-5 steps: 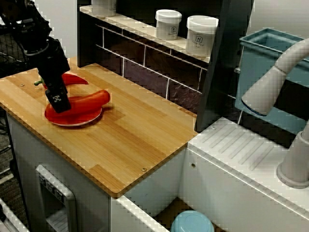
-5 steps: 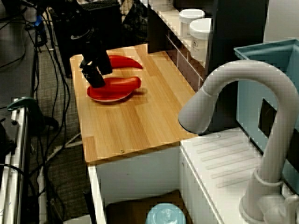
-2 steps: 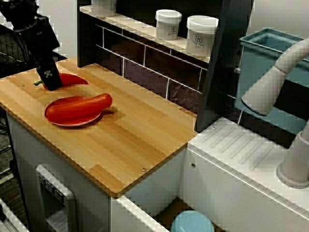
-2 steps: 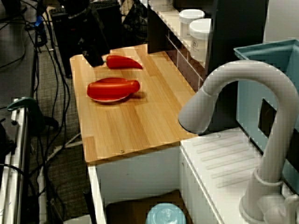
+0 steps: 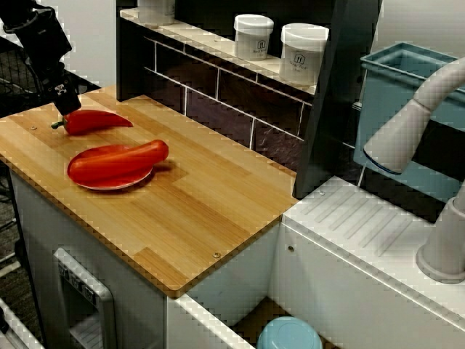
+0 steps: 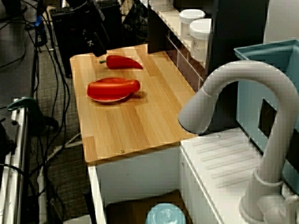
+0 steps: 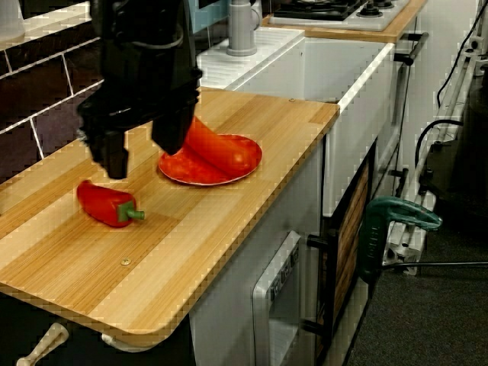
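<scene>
Plainly, in the view across the counter, the gripper [image 5: 64, 102] hung just above the stem end of the small red pepper [image 5: 94, 121], apart from it. The long pepper [image 5: 120, 156] lay on the red plate [image 5: 81, 179] nearby. The view from the faucet side showed that gap too. From the counter's end, the jaws stood wide and empty. It read as a hover, and a grasp would call for a straight descent astride the small red pepper [image 7: 105, 203].

The gripper [image 7: 142, 158] is matte black and blocky: two thick, square-ended fingers [image 7: 114, 152] under a boxy black housing. At the upper left of the view facing the shelf, a small white marking [image 5: 60, 89], perhaps a logo, shows on its side.
</scene>
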Motion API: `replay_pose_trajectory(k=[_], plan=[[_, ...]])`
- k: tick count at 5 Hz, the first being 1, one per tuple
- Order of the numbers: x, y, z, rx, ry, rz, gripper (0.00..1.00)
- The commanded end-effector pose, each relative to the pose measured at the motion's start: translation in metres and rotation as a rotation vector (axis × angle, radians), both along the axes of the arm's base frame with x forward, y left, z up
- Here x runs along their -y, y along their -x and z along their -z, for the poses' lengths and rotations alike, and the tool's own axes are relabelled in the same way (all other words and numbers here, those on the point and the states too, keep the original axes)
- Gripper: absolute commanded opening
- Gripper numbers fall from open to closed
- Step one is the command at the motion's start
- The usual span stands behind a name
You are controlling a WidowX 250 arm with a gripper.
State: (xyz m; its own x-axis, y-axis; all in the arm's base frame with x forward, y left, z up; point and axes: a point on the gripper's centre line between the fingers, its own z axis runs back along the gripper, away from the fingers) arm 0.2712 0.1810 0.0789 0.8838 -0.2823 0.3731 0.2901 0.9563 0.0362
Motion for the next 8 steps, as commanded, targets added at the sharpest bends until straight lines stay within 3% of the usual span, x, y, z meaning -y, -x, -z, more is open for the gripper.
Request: replay_pose_trajectory(k=[1,3,6,7,8], plan=[[-0.015,-0.006,-0.003,0.054,-0.090,-0.056,1.00],[-0.018,-0.024,0.009,0.047,-0.110,-0.090,1.00],[-0.018,-0.023,0.021,0.020,-0.118,-0.083,1.00],[-0.017,-0.021,0.023,0.020,-0.116,-0.079,0.00],[-0.017,-0.020,0.025,0.020,-0.120,-0.085,0.00]])
